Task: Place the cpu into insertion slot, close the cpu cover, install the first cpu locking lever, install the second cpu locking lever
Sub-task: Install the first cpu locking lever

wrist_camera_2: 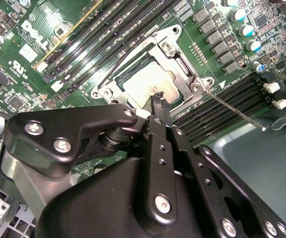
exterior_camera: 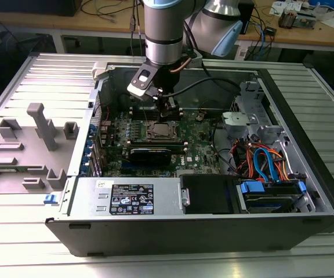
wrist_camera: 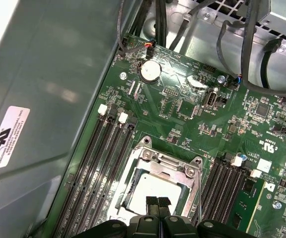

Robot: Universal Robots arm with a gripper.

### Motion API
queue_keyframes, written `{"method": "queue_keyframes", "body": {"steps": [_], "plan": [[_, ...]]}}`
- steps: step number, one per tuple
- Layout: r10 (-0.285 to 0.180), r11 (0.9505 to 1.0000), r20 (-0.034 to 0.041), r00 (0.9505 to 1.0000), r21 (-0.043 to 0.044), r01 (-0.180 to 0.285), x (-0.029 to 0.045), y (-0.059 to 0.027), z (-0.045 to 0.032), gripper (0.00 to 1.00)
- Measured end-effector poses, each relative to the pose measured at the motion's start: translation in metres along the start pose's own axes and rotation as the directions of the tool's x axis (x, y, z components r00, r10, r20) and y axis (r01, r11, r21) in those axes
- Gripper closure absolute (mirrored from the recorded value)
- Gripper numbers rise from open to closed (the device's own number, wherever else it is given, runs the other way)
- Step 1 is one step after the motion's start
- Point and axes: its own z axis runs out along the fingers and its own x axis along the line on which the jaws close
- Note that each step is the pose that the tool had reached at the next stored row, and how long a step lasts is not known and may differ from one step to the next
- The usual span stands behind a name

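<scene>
While the black two-fingered claw (wrist_camera: 158,202) hangs just above the small square, silver-rimmed insertion slot (wrist_camera_2: 170,39), its fingertips are pressed together with nothing held between them. The small flat square cpu (wrist_camera: 154,189), with its silver-grey metal top, lies seated in the slot directly under the claw. The thin silver cpu cover (wrist_camera: 169,167), a frame plate with a window cut-out, lies down around it, and the chip's pale top shows through the window. From one corner of the slot a thin silver lever rod (wrist_camera_2: 232,109) sticks out over long black memory slots (wrist_camera: 98,163), which run on both sides of the slot.

The slot sits in a green circuit board (wrist_camera: 182,104) inside an open black-and-grey computer case (exterior_camera: 184,231). In the exterior view the case also holds a silver labelled power supply box (exterior_camera: 155,197), nearer the camera than the slot. Blue and orange cables (exterior_camera: 265,162) lie toward the exterior view's right of the slot. The case rests on a ribbed metal worktop (exterior_camera: 173,263).
</scene>
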Motion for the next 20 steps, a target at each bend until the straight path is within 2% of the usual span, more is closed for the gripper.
{"method": "queue_keyframes", "body": {"steps": [5,11,12,13,14,20], "plan": [[-0.067,0.9977,-0.0011,0.9977,-0.0038,0.067,0.0,0.0,0.0001,0.89],[-0.078,0.997,-0.0017,0.997,-0.0048,0.078,-0.0003,0.0001,-0.004,0.89],[-0.107,0.9943,-0.0019,0.9943,-0.0062,0.107,-0.0003,0.0001,-0.0041,0.89],[-0.144,0.9895,-0.0022,0.9896,-0.0083,0.144,-0.0003,0.0,-0.0041,0.89],[-0.154,0.988,-0.0023,0.988,-0.0089,0.154,-0.0002,-0.0002,-0.0042,0.89],[-0.161,0.987,-0.0023,0.987,-0.0094,0.161,0.0006,-0.0021,-0.0042,0.89]]}}
